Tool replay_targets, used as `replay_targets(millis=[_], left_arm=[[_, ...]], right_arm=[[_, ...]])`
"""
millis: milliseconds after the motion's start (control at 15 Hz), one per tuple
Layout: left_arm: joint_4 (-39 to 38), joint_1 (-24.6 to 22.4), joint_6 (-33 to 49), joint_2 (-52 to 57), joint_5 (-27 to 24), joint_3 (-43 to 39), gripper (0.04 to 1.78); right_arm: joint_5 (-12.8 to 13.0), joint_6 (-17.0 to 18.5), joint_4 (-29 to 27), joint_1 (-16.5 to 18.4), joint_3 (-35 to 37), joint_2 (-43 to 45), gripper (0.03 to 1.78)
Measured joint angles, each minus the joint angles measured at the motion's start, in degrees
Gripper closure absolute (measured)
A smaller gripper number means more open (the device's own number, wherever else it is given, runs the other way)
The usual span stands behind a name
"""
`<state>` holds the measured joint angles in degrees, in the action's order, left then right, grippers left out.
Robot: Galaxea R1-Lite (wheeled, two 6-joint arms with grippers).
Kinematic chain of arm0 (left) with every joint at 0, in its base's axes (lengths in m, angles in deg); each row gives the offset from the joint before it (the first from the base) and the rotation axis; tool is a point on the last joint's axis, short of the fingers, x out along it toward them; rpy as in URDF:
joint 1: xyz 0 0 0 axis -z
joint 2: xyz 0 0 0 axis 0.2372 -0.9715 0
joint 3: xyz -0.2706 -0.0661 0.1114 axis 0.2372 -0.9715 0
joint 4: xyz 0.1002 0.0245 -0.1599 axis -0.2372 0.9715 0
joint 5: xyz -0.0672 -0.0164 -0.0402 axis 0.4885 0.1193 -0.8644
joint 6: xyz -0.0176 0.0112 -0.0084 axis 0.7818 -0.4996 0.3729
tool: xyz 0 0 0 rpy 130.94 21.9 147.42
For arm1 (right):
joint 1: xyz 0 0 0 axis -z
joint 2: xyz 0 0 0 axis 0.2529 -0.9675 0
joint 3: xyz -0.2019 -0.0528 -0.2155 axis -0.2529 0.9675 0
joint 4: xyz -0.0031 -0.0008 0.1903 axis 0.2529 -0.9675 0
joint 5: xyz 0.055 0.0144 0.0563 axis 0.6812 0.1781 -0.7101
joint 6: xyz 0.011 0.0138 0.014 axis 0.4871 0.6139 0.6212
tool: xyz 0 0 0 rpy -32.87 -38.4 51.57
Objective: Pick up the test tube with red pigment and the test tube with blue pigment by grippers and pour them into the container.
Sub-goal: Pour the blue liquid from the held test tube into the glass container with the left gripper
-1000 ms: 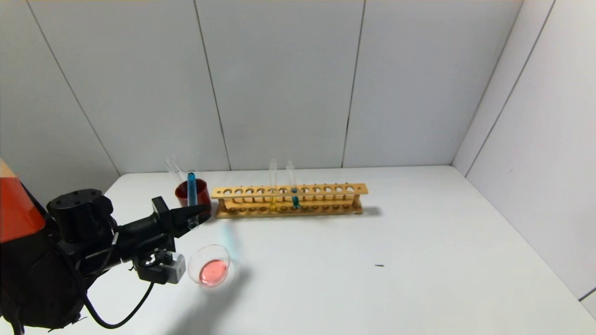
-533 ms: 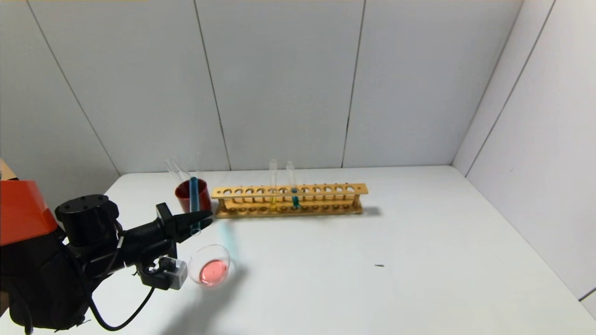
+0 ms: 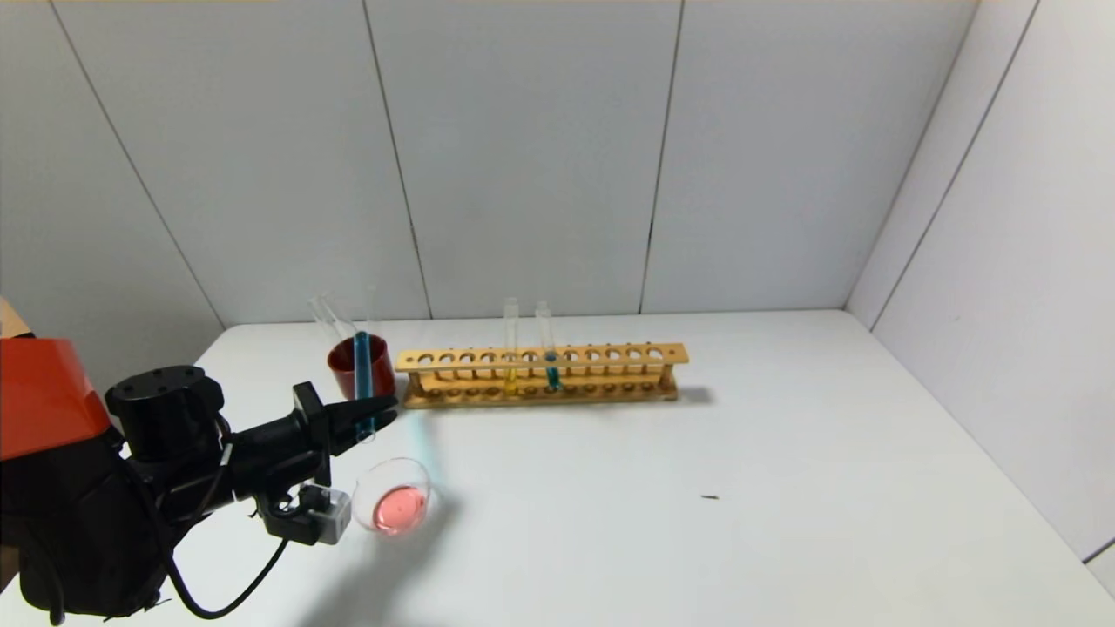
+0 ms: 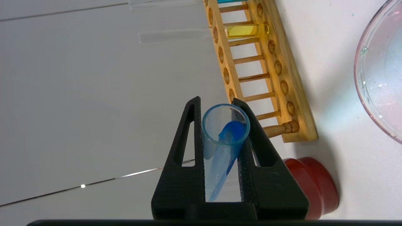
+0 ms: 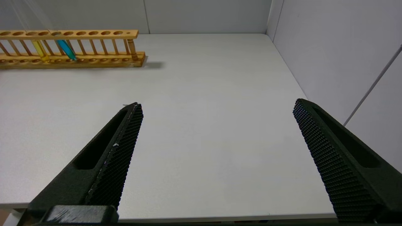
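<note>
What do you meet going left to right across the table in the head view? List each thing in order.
left gripper holding the blue test tube → glass dish with pink liquid → wooden rack with yellow-liquid tube, then teal-liquid tube.

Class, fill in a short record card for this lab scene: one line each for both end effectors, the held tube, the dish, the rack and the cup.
left end effector: shut on the blue test tube, above the table beside the dish
blue test tube: tipped over, blue liquid inside
right end effector: open, holding nothing, over bare table
glass dish: on the table, pink-red liquid in it
wooden rack: holds a yellow tube and a teal tube
red cup: left of the rack, clear tubes standing in it
</note>
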<state>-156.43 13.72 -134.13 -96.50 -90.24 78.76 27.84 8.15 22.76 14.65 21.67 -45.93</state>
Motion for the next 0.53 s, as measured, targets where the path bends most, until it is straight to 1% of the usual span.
replay_targets(millis=[533], left_arm=[[0.0, 0.3, -4.9, -0.5, 0.3, -0.6, 1.48]], right_arm=[[0.0, 0.0, 0.0, 0.0, 0.0, 0.0, 0.06]])
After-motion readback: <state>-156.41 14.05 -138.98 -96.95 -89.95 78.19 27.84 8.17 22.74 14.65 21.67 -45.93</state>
